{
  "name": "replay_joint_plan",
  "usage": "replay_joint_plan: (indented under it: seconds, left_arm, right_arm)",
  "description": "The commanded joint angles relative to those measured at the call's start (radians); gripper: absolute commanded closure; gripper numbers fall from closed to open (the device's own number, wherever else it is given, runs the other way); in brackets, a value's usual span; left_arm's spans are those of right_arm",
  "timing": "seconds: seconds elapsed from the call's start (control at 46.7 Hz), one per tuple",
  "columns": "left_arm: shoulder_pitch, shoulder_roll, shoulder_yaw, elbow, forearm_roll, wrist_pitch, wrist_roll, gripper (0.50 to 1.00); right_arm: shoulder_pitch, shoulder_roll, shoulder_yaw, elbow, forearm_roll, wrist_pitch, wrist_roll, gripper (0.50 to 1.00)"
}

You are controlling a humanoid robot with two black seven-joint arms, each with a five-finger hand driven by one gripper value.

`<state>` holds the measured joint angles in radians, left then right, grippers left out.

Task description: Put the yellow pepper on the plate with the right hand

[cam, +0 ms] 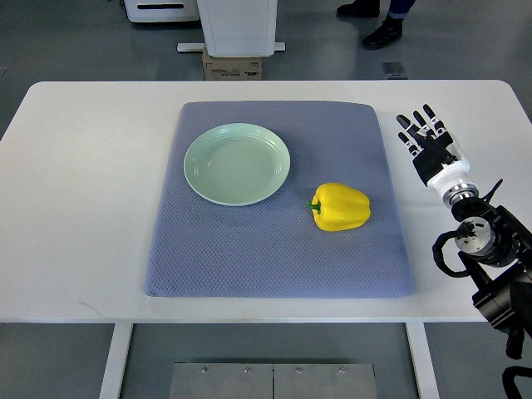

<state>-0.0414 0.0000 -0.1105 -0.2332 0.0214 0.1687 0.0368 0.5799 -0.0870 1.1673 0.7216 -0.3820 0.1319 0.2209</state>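
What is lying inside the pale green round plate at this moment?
Nothing: the pale green round plate is empty and its whole inner surface shows. The yellow bell pepper lies apart from it on the grey-blue fabric mat. The mat under the plate is covered.

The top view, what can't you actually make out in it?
- Left arm: outside the top view altogether.
- Person: only shoes and lower legs show; the top edge cuts off everything else.
- Cardboard box on the floor: its print is too small to read.
- Right hand: its arm runs past the right edge.
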Motion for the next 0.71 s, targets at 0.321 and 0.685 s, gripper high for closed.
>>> replay_joint_plan:
  seconds: [0.321, 0.685]
  left_arm:
    - [-0.002, 0.000, 0.000, 0.000, 0.000, 0.000, 0.000, 0.500]
    - [0.000, 0.000, 0.000, 0.000, 0.000, 0.000, 0.000, 0.500]
  right_arm:
    - [-0.003, 0.001, -0.001, 0.001, 0.000, 0.000, 0.000, 0.500]
    - [0.000, 0.000, -0.001, 0.001, 0.000, 0.000, 0.000, 0.500]
